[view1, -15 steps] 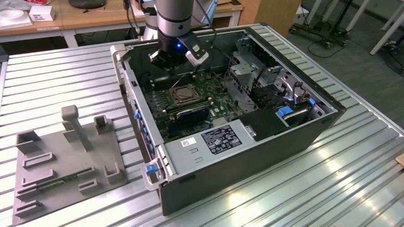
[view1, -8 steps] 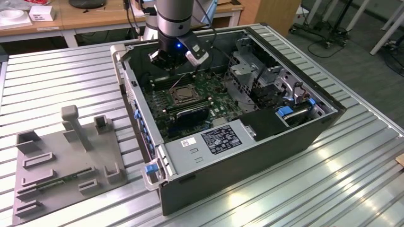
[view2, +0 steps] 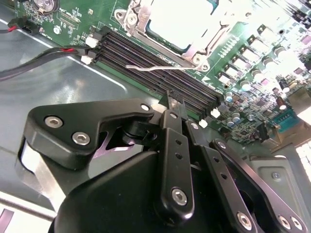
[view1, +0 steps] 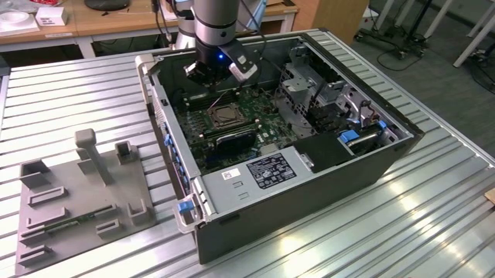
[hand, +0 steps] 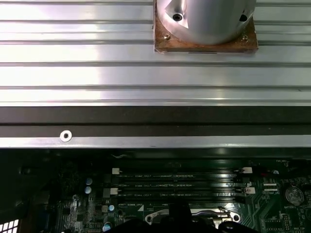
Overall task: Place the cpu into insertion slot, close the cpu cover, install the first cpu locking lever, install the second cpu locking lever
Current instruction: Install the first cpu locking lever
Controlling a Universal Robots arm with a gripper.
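Gripper (view2: pixel 174 104), jaws together, hangs over the memory slots (view2: pixel 141 53); the cpu locking lever (view2: pixel 155 67) lies between it and the cpu cover (view2: pixel 160 43), at an angle to the slots.

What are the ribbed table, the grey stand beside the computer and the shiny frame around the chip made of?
The table looks like bare aluminium: silvery grooved slats with bright glare. The grey stand is probably plastic: flat matte grey, no shine. The cpu cover seems thin sheet metal, perhaps steel: bright silvery gleam.
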